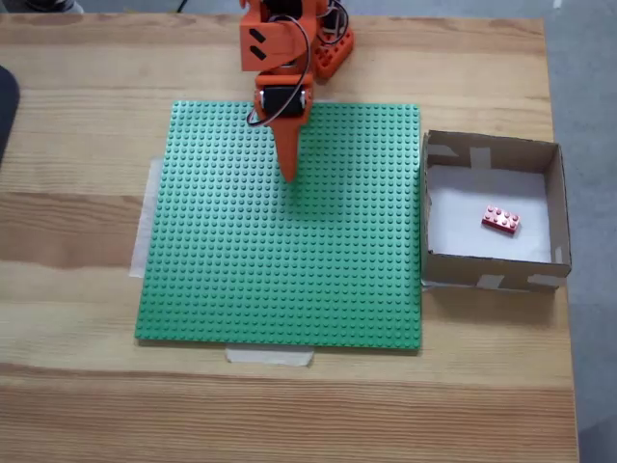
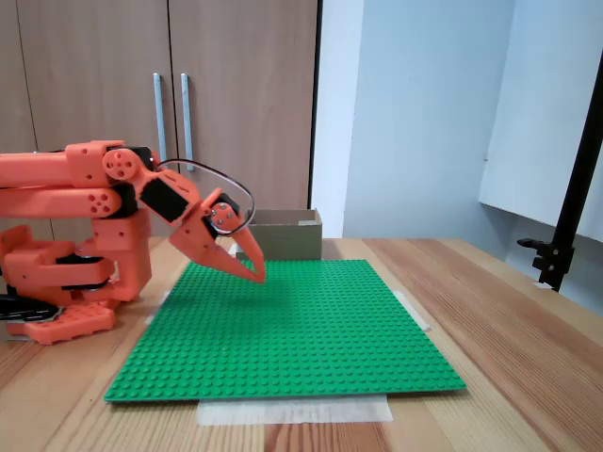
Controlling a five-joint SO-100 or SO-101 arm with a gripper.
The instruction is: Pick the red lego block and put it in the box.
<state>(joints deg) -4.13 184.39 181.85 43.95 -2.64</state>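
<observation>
1. Red lego block (image 1: pixel 500 220) is lying flat on the white bottom of the box (image 1: pixel 492 152), studs up, slightly right of the box's middle, touching no wall, in a fixed view from above.
2. Box is sitting at the right of that frame, its left wall just beside the right edge of the green baseplate (image 1: pixel 241 280). Pale tape patches are showing on its walls.
3. In a fixed view from the side, the box (image 2: pixel 287 234) is standing behind the far edge of the baseplate (image 2: pixel 301 339), near frame centre; its inside is hidden there.
4. Gripper (image 1: pixel 287 175) is hanging over the upper middle of the baseplate, tip pointing down the frame, well apart from the box.
5. From the side, the gripper (image 2: pixel 258 274) is tilting downward to the right, tip near the studs; contact cannot be told.
6. Jaws are pressing together to a single point, nothing between them.
7. Arm base (image 2: pixel 66 273) is sitting at the left of the side view.
8. Baseplate is resting on a wooden table (image 1: pixel 87 145), tape strips peeking out at its edges.
</observation>
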